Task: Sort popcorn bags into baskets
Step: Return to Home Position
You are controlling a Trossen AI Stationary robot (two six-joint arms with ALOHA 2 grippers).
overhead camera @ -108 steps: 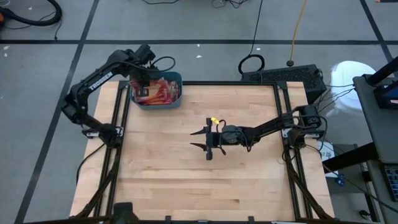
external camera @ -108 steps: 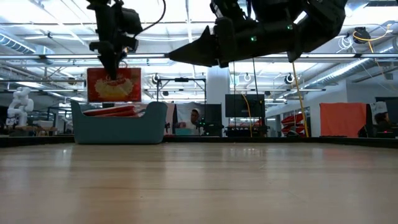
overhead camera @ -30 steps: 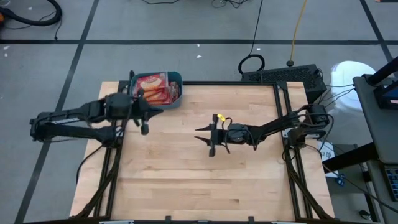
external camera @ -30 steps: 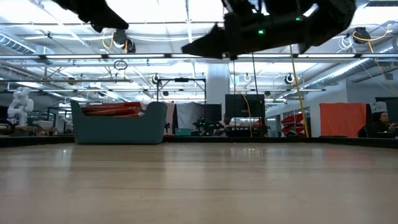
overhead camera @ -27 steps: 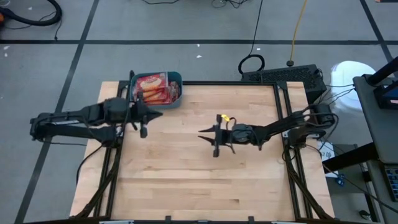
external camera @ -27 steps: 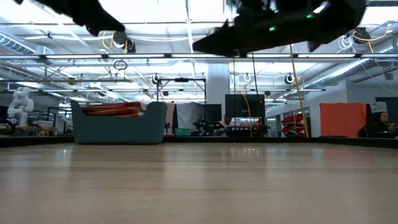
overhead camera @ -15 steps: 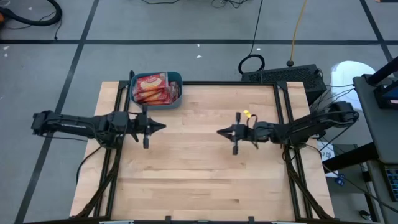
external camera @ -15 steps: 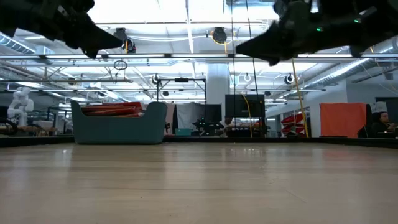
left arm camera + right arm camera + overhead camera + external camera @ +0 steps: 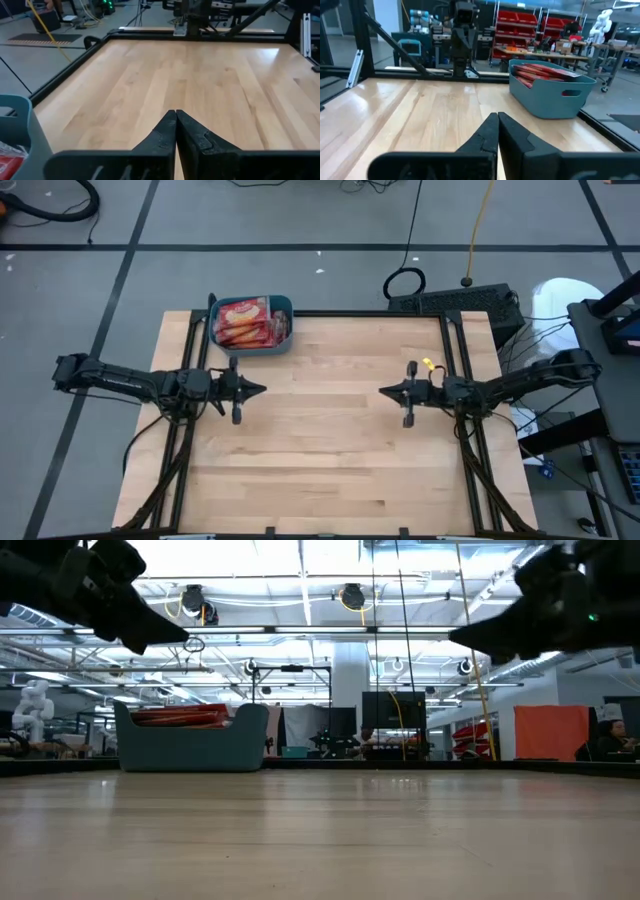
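Observation:
A teal-blue basket [image 9: 252, 325] stands at the table's far left corner, with several red popcorn bags [image 9: 245, 323] lying in it; the basket [image 9: 551, 93] and the bags [image 9: 540, 72] also show in the right wrist view. My left gripper [image 9: 262, 389] hangs shut and holds nothing above the table's left side, pointing toward the right. My right gripper [image 9: 382, 391] hangs shut and holds nothing above the table's right side, pointing toward the left. In the wrist views both pairs of fingers, left [image 9: 176, 116] and right [image 9: 497, 118], meet at their tips.
Bare wooden tabletop [image 9: 320, 440] lies between the two grippers and toward the near edge. A black metal frame [image 9: 450, 350] runs along the table's sides. A black box lies beyond the far right corner.
My right gripper has drawn back from the table's middle toward the right edge and has shut. My left gripper has drawn back from beside the basket toward the left edge and the near side, sinking lower, and has shut. The basket has stayed where it was, and the bag my left gripper held now lies in it.

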